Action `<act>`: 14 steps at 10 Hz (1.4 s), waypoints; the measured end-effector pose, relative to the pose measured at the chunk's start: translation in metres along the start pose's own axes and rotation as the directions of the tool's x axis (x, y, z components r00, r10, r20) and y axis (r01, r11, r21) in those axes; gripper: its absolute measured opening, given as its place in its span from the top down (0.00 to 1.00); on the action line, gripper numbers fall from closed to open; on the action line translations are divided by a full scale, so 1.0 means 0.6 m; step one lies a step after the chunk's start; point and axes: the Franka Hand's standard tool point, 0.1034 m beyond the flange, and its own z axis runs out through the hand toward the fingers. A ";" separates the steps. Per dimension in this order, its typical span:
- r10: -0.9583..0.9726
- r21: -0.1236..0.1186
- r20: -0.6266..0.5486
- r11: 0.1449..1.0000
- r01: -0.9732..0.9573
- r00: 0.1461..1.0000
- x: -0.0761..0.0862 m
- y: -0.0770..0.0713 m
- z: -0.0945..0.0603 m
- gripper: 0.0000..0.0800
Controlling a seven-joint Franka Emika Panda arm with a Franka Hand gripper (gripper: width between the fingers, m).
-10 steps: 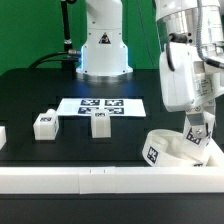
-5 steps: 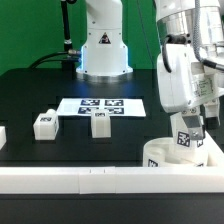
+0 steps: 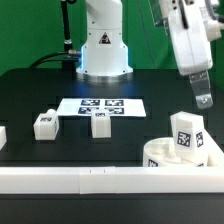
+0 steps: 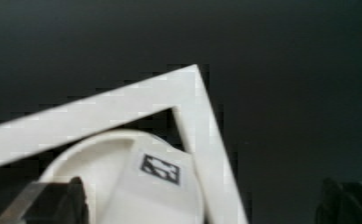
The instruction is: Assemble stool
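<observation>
A: How far along?
B: First leg [image 3: 185, 133] stands upright on the seat [image 3: 158, 153], lower right; I'd judge one of three placed.
A: The rest?
B: Second leg [image 3: 44, 123] and third leg [image 3: 99, 122] sit loose, middle left. Gripper [image 3: 203, 99] hangs upper right, fingers apart, empty.

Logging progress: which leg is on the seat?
The leg at the exterior view's right, standing upright on the seat; the other two legs sit on the table by the marker board.
</observation>
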 end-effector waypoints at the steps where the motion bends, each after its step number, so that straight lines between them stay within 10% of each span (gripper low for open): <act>1: -0.132 0.002 -0.004 0.991 0.132 0.991 0.004 0.000 0.002 0.19; 4: -0.291 -0.003 -0.008 0.957 0.291 0.957 0.004 0.000 0.002 0.19; 8: -0.850 -0.101 0.043 0.520 0.848 0.526 -0.032 0.008 0.005 0.19; 11: -0.927 -0.090 -0.005 0.374 0.923 0.375 -0.015 0.007 0.007 0.19; 14: -0.987 -0.139 0.111 -0.131 0.982 -0.116 -0.026 0.008 0.011 0.19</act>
